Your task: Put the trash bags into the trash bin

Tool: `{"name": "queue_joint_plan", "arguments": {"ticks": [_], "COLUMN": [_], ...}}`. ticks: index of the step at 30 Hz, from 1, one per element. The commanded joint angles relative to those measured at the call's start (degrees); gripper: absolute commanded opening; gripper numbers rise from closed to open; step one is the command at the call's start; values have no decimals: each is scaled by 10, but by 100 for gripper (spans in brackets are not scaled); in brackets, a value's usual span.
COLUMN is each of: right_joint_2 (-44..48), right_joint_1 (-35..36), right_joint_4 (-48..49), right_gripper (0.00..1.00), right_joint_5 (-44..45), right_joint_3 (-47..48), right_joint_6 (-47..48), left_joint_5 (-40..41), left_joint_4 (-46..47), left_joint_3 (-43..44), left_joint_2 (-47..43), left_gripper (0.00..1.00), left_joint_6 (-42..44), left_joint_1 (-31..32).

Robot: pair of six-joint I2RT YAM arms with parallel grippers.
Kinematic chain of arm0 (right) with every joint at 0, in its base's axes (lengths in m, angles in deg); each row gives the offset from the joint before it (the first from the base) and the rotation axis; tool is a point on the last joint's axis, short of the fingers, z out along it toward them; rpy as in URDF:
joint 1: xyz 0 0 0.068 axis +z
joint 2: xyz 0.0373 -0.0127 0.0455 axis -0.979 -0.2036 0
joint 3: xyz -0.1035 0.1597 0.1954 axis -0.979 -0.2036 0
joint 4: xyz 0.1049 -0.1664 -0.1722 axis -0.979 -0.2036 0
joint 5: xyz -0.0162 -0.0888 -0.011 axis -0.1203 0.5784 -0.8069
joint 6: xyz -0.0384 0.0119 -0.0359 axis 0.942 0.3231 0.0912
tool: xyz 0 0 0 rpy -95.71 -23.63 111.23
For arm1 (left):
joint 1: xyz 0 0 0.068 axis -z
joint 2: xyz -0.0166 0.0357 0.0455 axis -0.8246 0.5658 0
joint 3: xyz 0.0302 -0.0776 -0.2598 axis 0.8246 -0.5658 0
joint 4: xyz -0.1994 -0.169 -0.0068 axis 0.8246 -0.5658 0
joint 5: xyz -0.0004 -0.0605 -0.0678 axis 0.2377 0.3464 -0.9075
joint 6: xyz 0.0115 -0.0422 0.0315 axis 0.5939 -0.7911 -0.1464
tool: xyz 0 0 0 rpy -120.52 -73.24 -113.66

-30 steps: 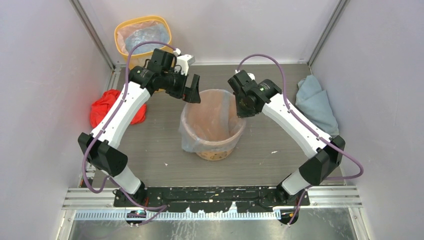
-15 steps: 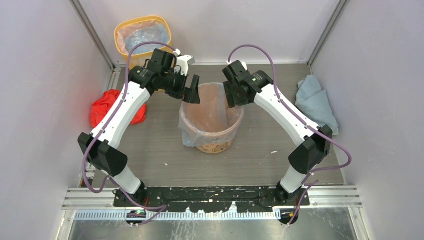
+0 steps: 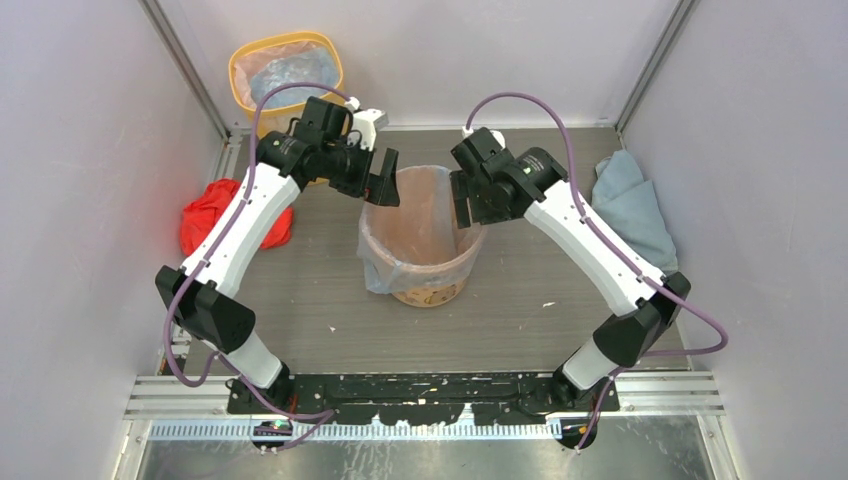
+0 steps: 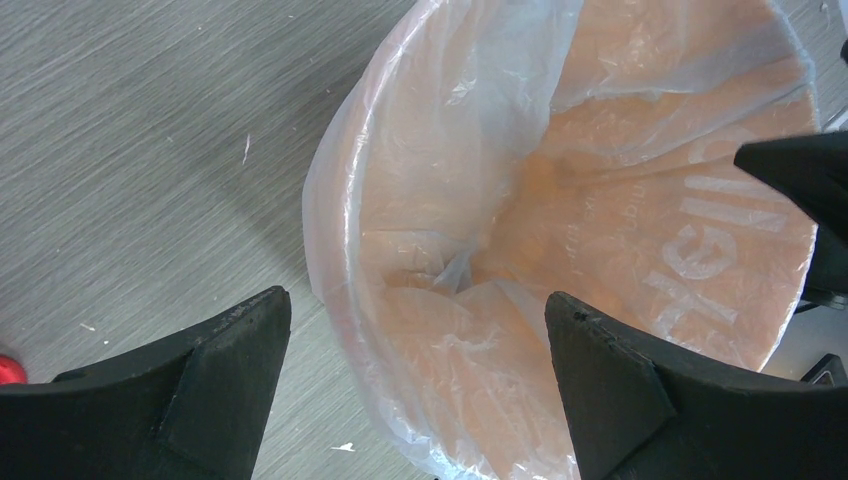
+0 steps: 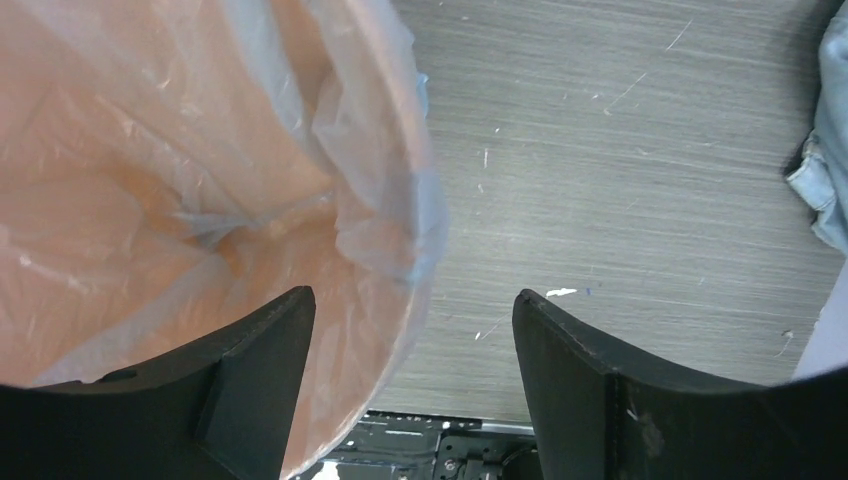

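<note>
Top external view first: the left pincer (image 3: 383, 190) hangs with its fingers spread wide and nothing between them. The trash bin (image 3: 430, 292) stands just below it and to its right. Across the opening, the right pincer (image 3: 462, 205) is spread as well and grips nothing, with the bin just beneath it and to its left. So the orange bucket stands upright on the table (image 3: 320, 300), between the two pincers and under both.

A clear trash bag (image 3: 415, 225) lines the bin, its edge draped over the rim (crinkled and loose on the near-left side). From the left wrist, that lining fills the space below the open fingers, with pale lettering showing through the plastic. From the right wrist, the bagged rim passes under the pincer's left finger (image 5: 250, 380) and bare table lies under the other. Whether either pincer touches the plastic, one cannot tell.

Well out past the left pincer lies a red crumpled bundle (image 3: 205, 215), and behind it a yellow bin (image 3: 237, 85). Beyond the right pincer lies a grey-blue cloth (image 3: 630, 205).
</note>
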Motion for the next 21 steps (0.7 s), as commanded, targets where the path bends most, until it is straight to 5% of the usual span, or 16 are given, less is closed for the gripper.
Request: {"name": "queue_joint_plan", "arguments": {"ticks": [1,10,16,21], "right_joint_2": [25,-17,-43,-44], "right_joint_1": [10,9,-6,-40], "right_joint_4": [0,22,26,43], "right_gripper": [75,54,23,18], "right_joint_5": [-6,8,17,11], "right_joint_3": [-32,-32,-12,5], "right_joint_6": [-39,-33,-17,13], "left_joint_5": [3,12,14,15], "left_joint_4": [20,15,15,16], "left_joint_3": [17,6,1,0], "left_joint_2": [-13,-26,-35,-40], "left_gripper": [98,98,98,98], "left_joint_6": [-12,-9,-9,-10], "left_joint_1": [-2,-2,-3,-4]}}
